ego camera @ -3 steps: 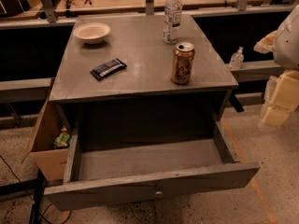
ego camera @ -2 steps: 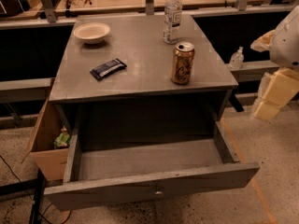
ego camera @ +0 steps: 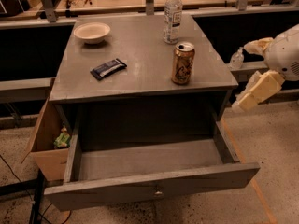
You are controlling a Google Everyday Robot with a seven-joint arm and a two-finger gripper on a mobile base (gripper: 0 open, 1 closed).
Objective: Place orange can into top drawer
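The orange can (ego camera: 182,63) stands upright on the right part of the grey cabinet top (ego camera: 140,50), near its front edge. The top drawer (ego camera: 154,188) is pulled wide open below it; its shallow inside is bare and its small metal knob (ego camera: 159,193) faces me. My gripper (ego camera: 248,73) hangs in the air to the right of the cabinet, about level with the can and well apart from it. Its two cream fingers (ego camera: 258,90) are spread, with nothing between them.
A clear water bottle (ego camera: 172,16) stands behind the can. A white bowl (ego camera: 92,32) and a dark snack bar (ego camera: 108,68) lie on the left of the top. A cardboard box (ego camera: 44,143) sits by the cabinet's left side. A small bottle (ego camera: 237,59) stands on the right ledge.
My gripper has moved left, closer to the cabinet's right side. The can, drawer and other things have not moved.
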